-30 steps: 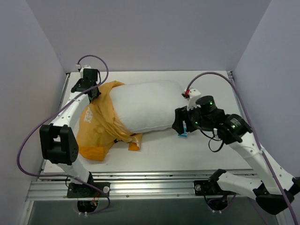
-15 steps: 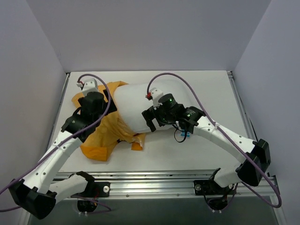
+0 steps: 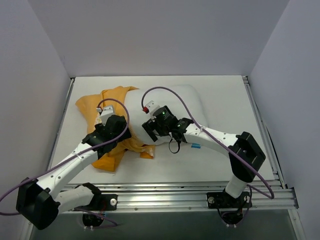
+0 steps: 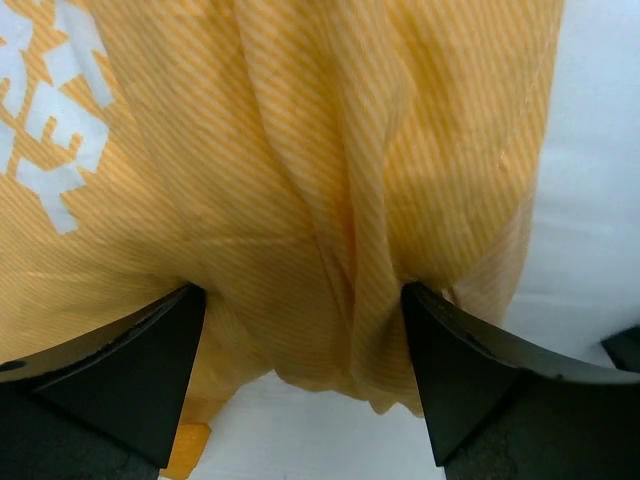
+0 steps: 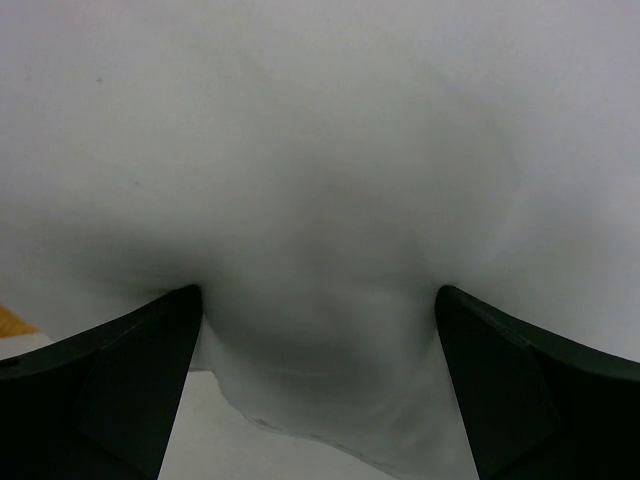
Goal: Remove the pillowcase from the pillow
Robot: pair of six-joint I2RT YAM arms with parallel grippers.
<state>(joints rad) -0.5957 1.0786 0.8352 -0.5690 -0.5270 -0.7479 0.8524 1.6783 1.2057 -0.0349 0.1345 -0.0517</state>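
Note:
The white pillow (image 3: 186, 99) lies across the middle of the table. Its left end sits inside the orange-yellow pillowcase (image 3: 107, 98), whose loose fabric is bunched to the left and front. White lettering (image 4: 55, 95) shows on the cover. My left gripper (image 3: 120, 134) (image 4: 300, 300) is open, its fingers straddling hanging folds of the pillowcase (image 4: 300, 150) at its front edge without pinching them. My right gripper (image 3: 151, 131) (image 5: 318, 295) is open too, pressed against the pillow's front edge (image 5: 320, 180), with the soft white bulge between its fingers. A small blue tag (image 3: 196, 146) lies by the right forearm.
Grey walls close in the white table (image 3: 220, 95) at left, back and right. An aluminium rail (image 3: 165, 192) runs along the near edge by the arm bases. Purple cables (image 3: 167, 91) loop over both wrists.
Both arms have swung in towards the middle: the left from the pillowcase's far left corner to its front folds, the right from the pillow's right end to its front edge. Both grippers opened.

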